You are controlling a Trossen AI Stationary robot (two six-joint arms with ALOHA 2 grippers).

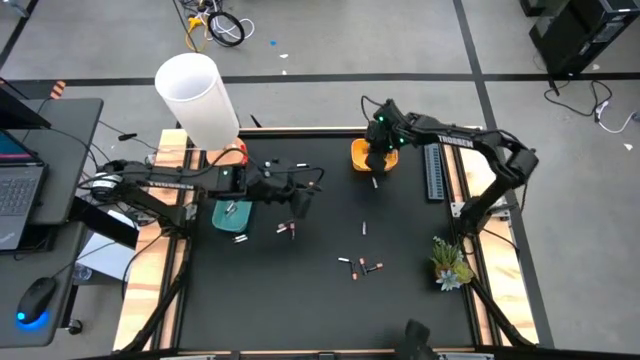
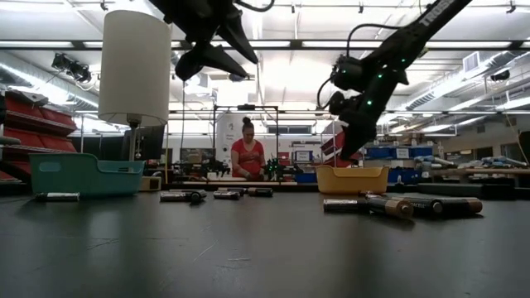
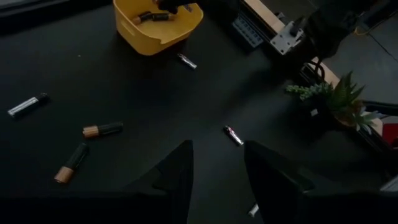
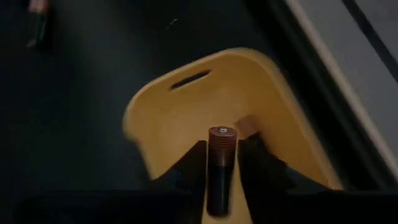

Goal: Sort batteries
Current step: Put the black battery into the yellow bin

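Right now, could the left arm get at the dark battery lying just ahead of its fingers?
Probably yes. The left gripper hangs open above the mat, and the dark battery lies alone with nothing in between.

batteries (image 1: 362,266): scattered on table | one dark, upright over yellow bin (image 4: 292,112)

This is a robotics lab or workshop, a large open hall with rows of strip lights (image 2: 50,45) on a high ceiling and a grey concrete floor (image 1: 330,45) crossed by dark lines. A laptop (image 1: 20,190) and mouse (image 1: 35,298) sit on a desk beside the black bench (image 1: 330,300), with loose cables (image 1: 215,25) lying on the floor. Farther back, a person (image 2: 248,157) stands at another bench among shelves and storage bins (image 2: 397,175).
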